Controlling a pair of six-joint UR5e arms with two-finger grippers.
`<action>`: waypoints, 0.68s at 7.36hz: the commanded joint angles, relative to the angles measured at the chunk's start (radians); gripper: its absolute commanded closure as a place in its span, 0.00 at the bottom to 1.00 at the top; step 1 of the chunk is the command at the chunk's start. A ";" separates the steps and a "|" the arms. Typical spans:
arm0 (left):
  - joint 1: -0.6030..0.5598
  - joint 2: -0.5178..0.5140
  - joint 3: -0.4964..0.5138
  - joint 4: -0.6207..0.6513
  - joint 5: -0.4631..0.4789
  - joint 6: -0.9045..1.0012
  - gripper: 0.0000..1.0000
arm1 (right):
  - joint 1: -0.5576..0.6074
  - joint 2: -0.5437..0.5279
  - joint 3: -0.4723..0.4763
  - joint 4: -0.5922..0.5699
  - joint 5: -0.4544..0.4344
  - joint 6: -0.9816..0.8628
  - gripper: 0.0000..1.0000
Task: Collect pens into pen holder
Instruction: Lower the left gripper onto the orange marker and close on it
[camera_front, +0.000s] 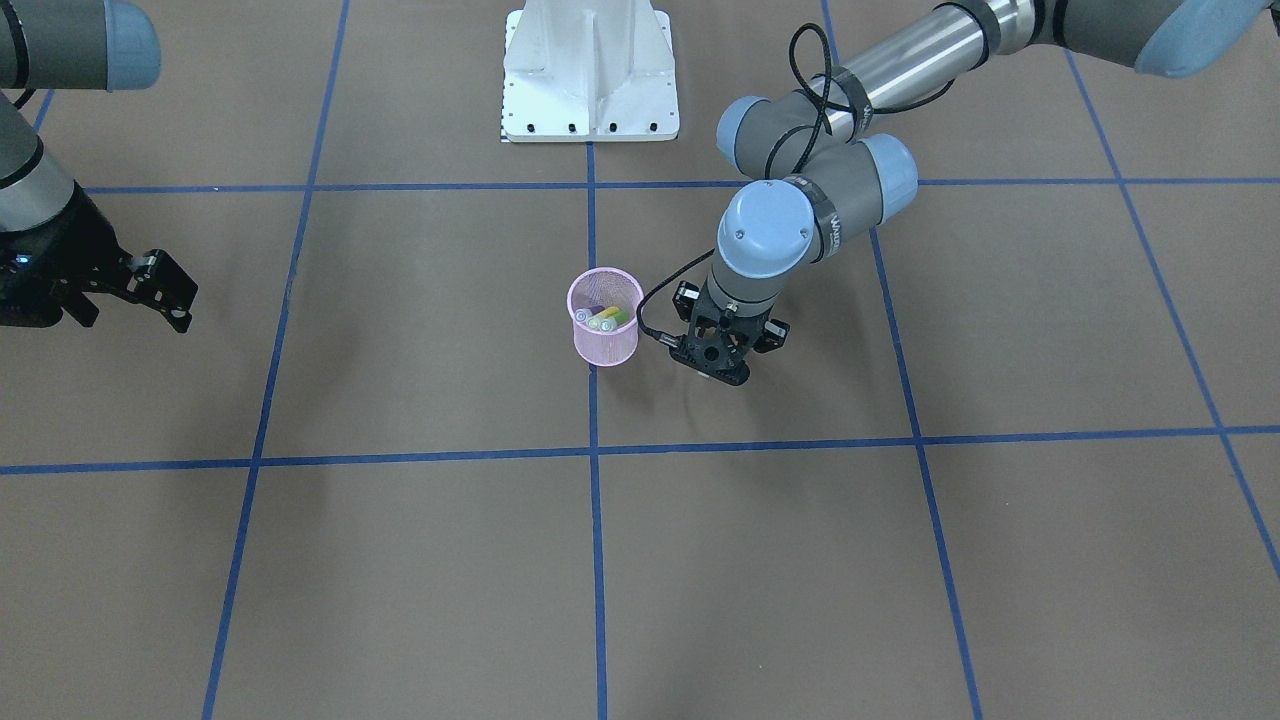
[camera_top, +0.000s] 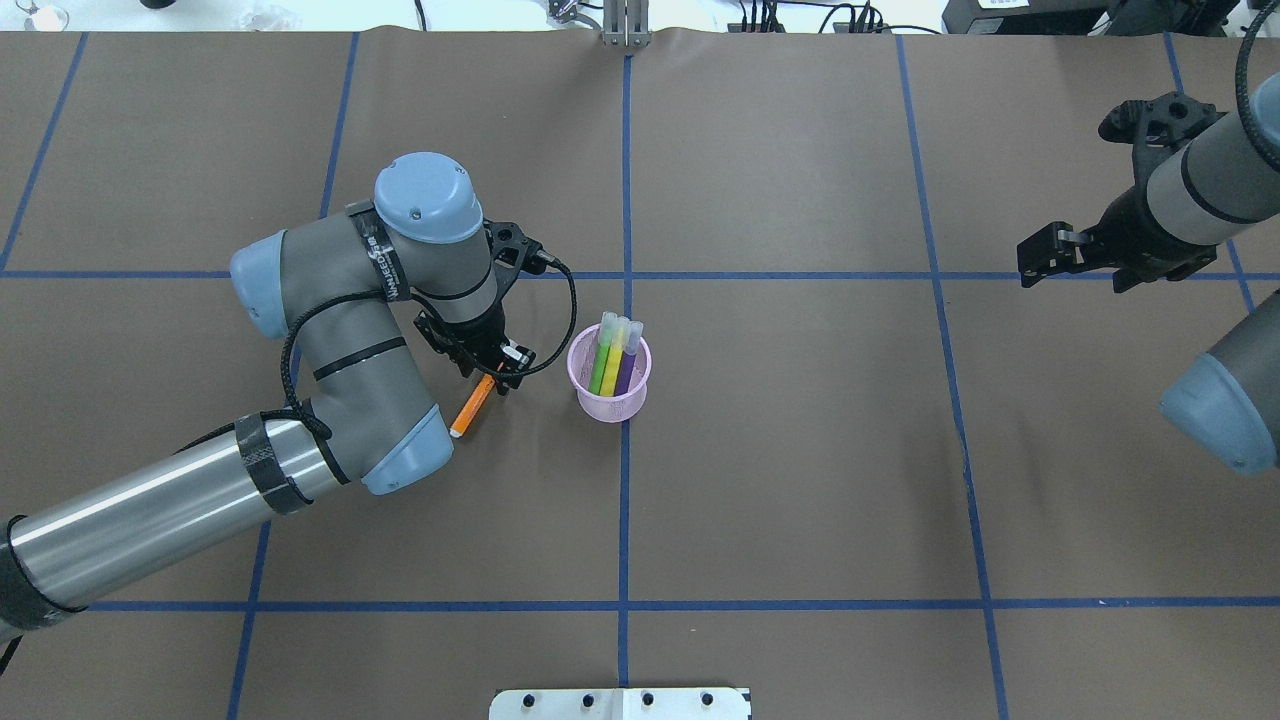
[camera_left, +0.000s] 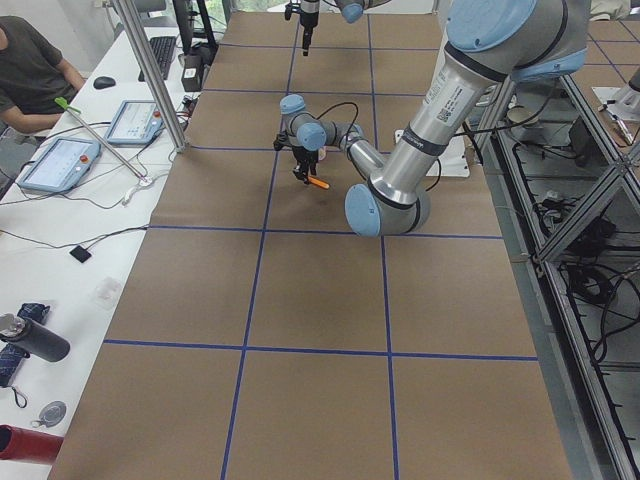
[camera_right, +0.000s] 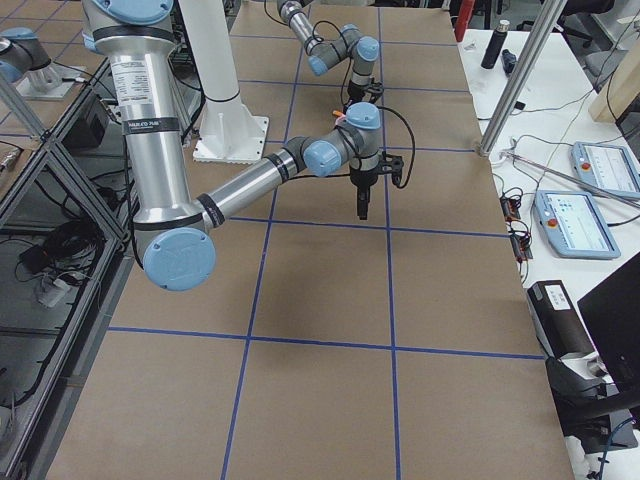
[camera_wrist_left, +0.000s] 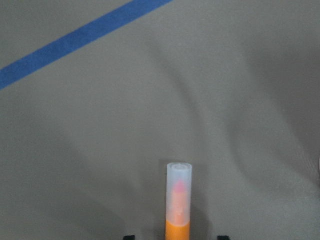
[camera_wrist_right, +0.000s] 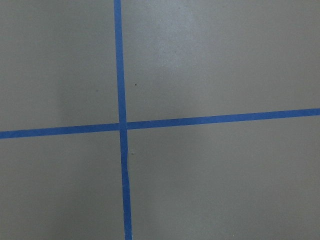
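Note:
The pink mesh pen holder (camera_top: 608, 402) stands near the table's middle and also shows in the front view (camera_front: 606, 346). The green pen (camera_top: 600, 366), yellow pen (camera_top: 613, 358) and purple pen (camera_top: 628, 368) stand in it. The orange pen (camera_top: 470, 408) lies on the table left of the holder, pale cap away from the gripper. My left gripper (camera_top: 495, 372) points down over its orange end. In the left wrist view the fingertips (camera_wrist_left: 129, 237) stand either side of the pen (camera_wrist_left: 178, 200) with gaps, jaws open. My right gripper (camera_top: 1042, 254) hangs open and empty far right.
The white metal pedestal base (camera_front: 590, 85) stands at the robot's side of the table, and its edge shows in the overhead view (camera_top: 620, 703). Blue tape lines grid the brown table. My left arm's elbow lies low over the table left of the orange pen.

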 joint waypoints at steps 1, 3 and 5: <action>0.002 0.000 0.002 0.000 0.002 0.000 0.48 | -0.001 0.000 -0.001 0.000 0.000 0.002 0.01; 0.002 0.000 0.000 0.000 0.001 0.000 0.72 | -0.001 0.001 -0.001 0.000 0.000 0.002 0.01; 0.002 0.000 0.002 0.002 -0.001 0.000 1.00 | -0.001 0.001 -0.003 0.000 0.000 0.002 0.01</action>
